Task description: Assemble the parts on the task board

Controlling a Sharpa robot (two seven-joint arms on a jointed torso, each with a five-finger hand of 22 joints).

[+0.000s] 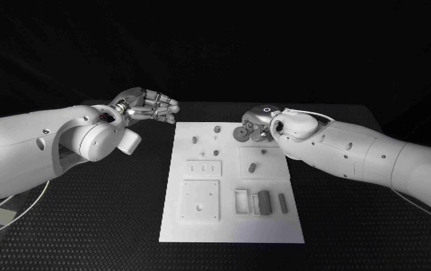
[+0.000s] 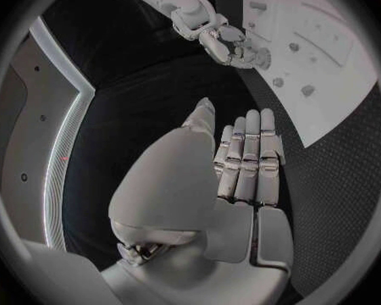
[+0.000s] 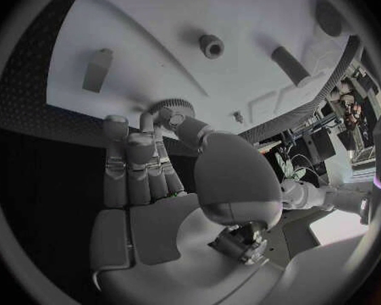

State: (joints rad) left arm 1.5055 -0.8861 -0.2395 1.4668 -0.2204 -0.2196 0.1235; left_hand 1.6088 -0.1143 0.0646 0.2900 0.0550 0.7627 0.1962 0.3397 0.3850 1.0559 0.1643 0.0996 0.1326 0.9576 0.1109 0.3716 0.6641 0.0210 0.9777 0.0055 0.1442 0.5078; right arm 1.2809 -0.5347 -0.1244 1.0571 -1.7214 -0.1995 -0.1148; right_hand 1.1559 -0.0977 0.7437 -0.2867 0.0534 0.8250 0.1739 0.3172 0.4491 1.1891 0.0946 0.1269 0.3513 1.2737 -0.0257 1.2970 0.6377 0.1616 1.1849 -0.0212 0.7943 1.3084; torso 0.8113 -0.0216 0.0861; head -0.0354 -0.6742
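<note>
Several grey parts lowest in the head view, at the near end of the white task board (image 1: 232, 230): a square plate with holes (image 1: 199, 200) at lower left, then a dark block (image 1: 263, 201) and a slim rod (image 1: 283, 202) to its right, long axes pointing up the frame. Higher up, toward the far end, two short pegs (image 1: 196, 139) (image 1: 217, 129) upright in the board's upper left part. Just right of them, at the board's far edge, just right of its middle, the toothed wheel (image 1: 242, 134), seemingly tipped up on its rim rather than flat. Right hand (image 1: 260, 123) directly against it from the right, reaching in from the frame's right edge; in the right wrist view, pinches the wheel (image 3: 171, 107) at the rim between thumb and fingertips, other fingers loosely bent. Left hand (image 1: 148, 108) at upper left, off the board over the black table (image 1: 89, 233), well apart from every part; holds nothing, fingers straight and side by side with the thumb standing off, as the left wrist view (image 2: 241, 163) shows. Judging by this, next move belongs to the right hand, already on the wheel, with the pegs lying to its left across the board's far end; probably calls for turning the wheel flat above a peg. No brand, label or writing legible anywhere.
</note>
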